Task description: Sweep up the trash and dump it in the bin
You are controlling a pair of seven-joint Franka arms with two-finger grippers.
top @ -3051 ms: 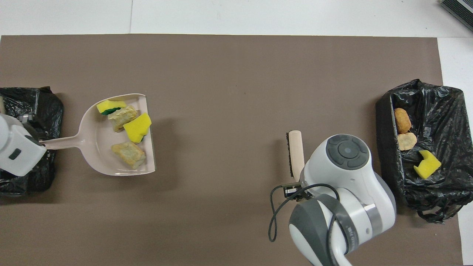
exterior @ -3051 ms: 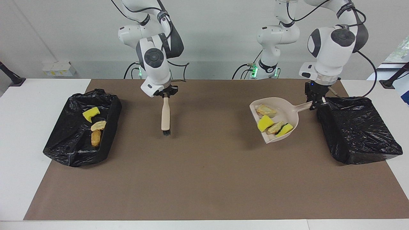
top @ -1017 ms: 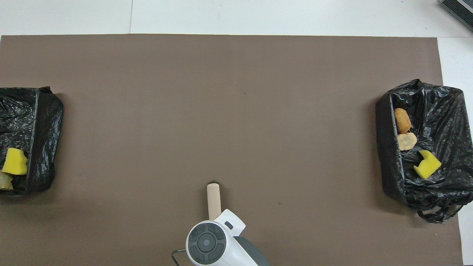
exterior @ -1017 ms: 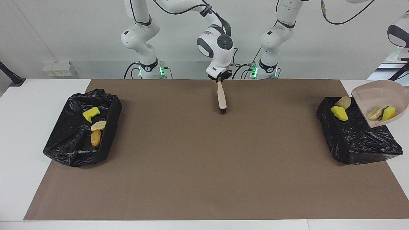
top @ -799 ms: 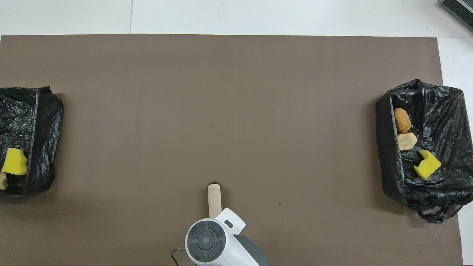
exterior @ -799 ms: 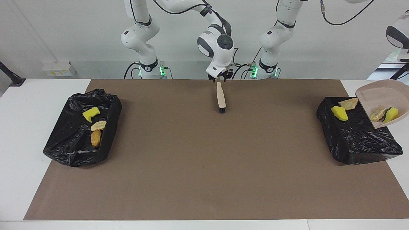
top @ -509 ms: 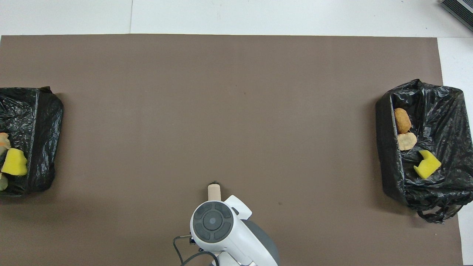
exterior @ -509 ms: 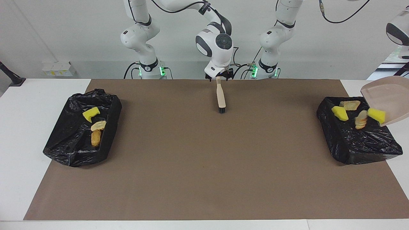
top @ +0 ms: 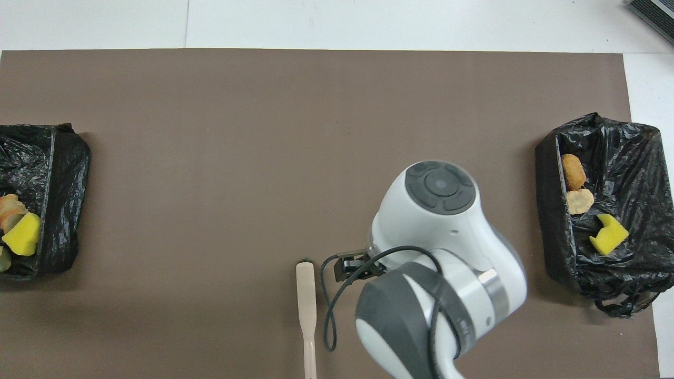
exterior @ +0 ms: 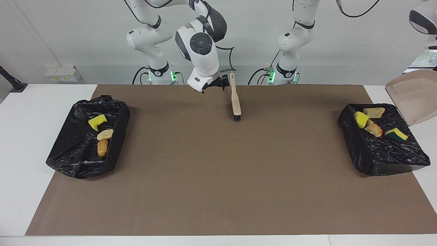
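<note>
The right gripper (exterior: 218,83), released, hangs just beside the brush (exterior: 235,99), whose handle points robotward.

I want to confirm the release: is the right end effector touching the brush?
Apart. The overhead view shows a plain gap between the right end effector and the brush; the facing view agrees.

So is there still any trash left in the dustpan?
No, the tilted dustpan looks bare, and four scraps lie in the bin under it.
</note>
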